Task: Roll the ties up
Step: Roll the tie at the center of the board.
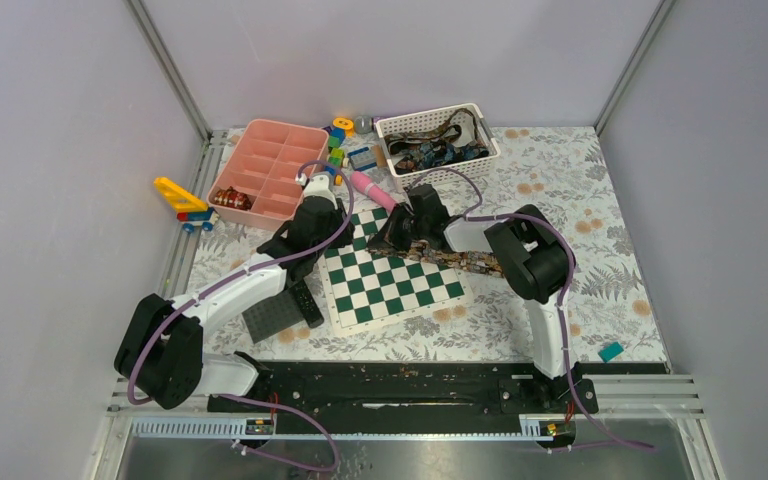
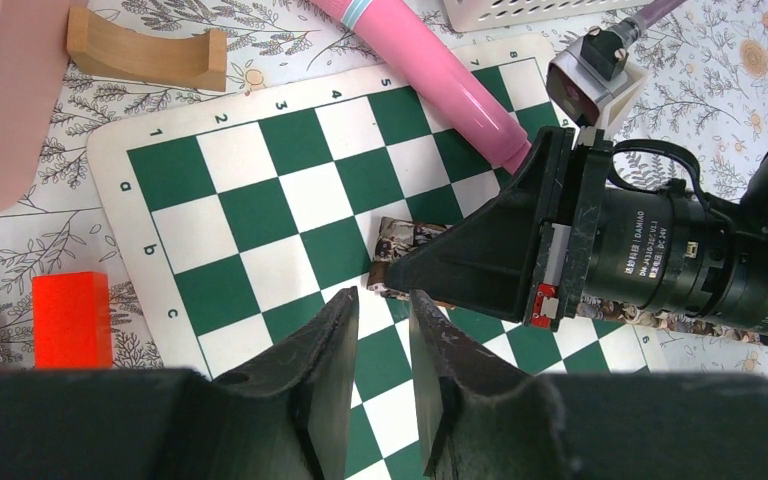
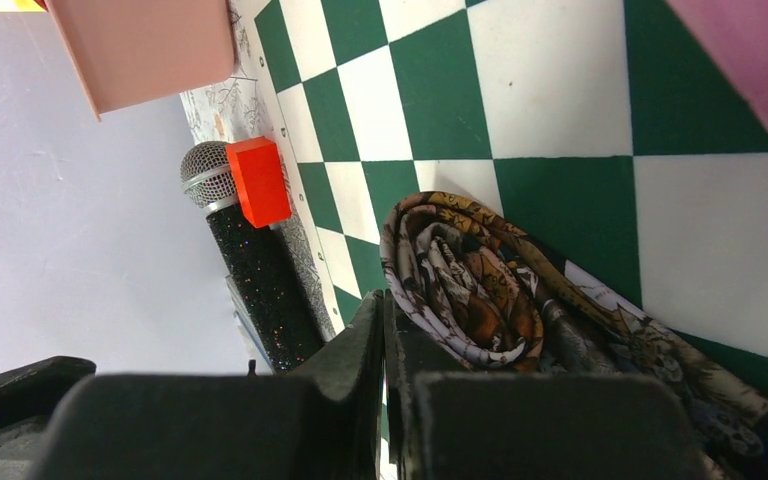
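Although only its end is coiled, a patterned tie (image 3: 470,290) lies on the chessboard (image 1: 385,290), tail trailing off the right edge.
Right gripper (image 3: 384,320), fingers together, touches the coil; left gripper (image 2: 382,305), slightly apart and empty, hovers beside it.

The floral surface (image 1: 600,230) carries a green-and-white chessboard (image 1: 385,290) at its middle. A pink tray (image 1: 270,170) and white basket (image 1: 488,135) sit farther back, a teal block (image 1: 611,351) near right.
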{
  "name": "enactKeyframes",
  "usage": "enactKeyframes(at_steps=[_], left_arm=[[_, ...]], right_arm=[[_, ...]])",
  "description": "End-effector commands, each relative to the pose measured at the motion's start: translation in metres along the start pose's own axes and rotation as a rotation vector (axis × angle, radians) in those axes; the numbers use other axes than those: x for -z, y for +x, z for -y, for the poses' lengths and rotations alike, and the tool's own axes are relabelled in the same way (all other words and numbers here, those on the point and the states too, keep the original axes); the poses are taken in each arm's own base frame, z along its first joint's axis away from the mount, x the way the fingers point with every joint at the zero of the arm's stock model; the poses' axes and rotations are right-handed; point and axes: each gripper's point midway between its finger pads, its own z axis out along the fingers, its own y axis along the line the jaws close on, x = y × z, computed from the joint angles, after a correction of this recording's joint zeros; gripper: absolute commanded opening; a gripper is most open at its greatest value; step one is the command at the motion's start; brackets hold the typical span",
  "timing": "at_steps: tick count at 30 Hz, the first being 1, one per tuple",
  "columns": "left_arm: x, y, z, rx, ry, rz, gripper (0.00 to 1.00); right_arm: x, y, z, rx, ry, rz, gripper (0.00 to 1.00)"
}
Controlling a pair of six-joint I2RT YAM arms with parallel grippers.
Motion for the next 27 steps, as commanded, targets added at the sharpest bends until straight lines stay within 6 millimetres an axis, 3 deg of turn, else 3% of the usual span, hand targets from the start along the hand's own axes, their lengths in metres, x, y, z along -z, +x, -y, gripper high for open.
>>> enactKeyframes(at_steps=[1, 8, 16, 19, 21, 27], left_arm=[[-0.002, -0.008, 0.002, 0.005, 0.006, 0.025, 0.27], [-0.001, -0.009, 0.002, 0.003, 0.006, 0.028, 0.27], [-0.001, -0.010, 0.005, 0.005, 0.017, 0.028, 0.27], [0.000, -0.012, 0.005, 0.006, 0.017, 0.031, 0.27], [0.000, -0.011, 0.004, 0.006, 0.016, 0.031, 0.27], [0.000, -0.011, 0.004, 0.003, 0.016, 0.029, 0.27]], right_arm=[[0.001, -0.003, 0.026, 0.006, 0.141, 0.027, 0.00], [0.001, -0.003, 0.020, 0.033, 0.127, 0.016, 0.00], [0.023, -0.009, -0.071, 0.160, -0.205, 0.014, 0.04], [0.034, -0.011, -0.090, 0.182, -0.277, 0.039, 0.04], [0.037, -0.011, -0.089, 0.187, -0.281, 0.054, 0.04], [0.029, -0.005, -0.060, 0.156, -0.235, 0.063, 0.03]])
